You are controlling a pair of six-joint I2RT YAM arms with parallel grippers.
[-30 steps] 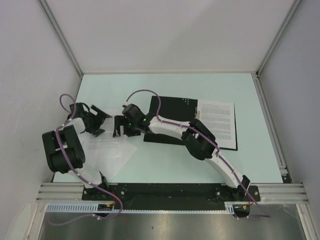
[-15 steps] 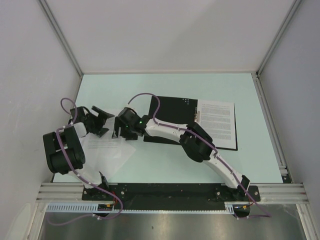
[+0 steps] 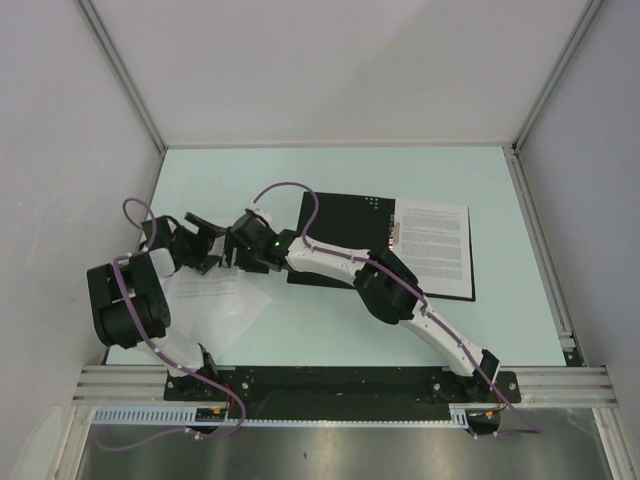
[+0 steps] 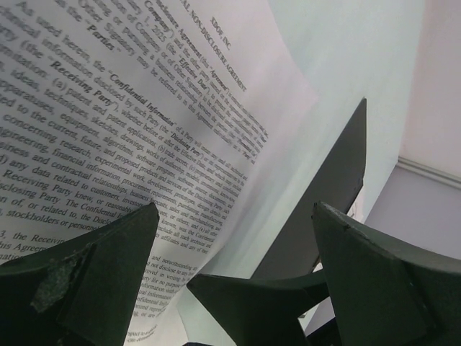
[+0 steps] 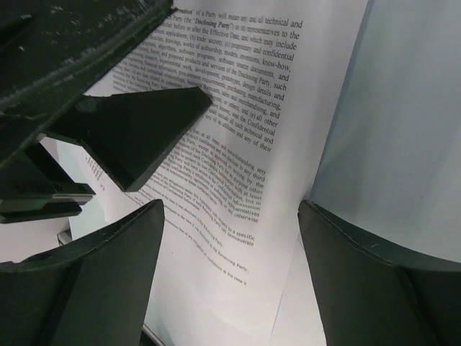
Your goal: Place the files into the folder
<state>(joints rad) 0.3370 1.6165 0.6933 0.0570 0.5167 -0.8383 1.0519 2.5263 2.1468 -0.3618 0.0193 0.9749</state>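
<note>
The files (image 3: 215, 298) are white sheets printed with black text, lying on the table at the near left. Both grippers hover close over their far edge. My left gripper (image 3: 198, 243) is open, and in its wrist view the printed sheet (image 4: 122, 122) curves up past its jaws (image 4: 236, 209). My right gripper (image 3: 236, 251) reaches in from the right and is open over the same sheet (image 5: 238, 166), one finger on each side of it (image 5: 232, 205). The two grippers nearly touch. The folder (image 3: 340, 225) lies open, black inside, with one printed sheet (image 3: 435, 240) on its right half.
The right arm (image 3: 400, 290) stretches diagonally across the folder's near left part. A finger of the left gripper (image 5: 137, 130) juts into the right wrist view. White walls with metal rails (image 3: 130, 90) enclose the pale green table (image 3: 330, 330).
My right gripper has moved left until it sits against the left gripper, and its jaws have narrowed a little. The left gripper has shifted slightly right and stays wide open.
</note>
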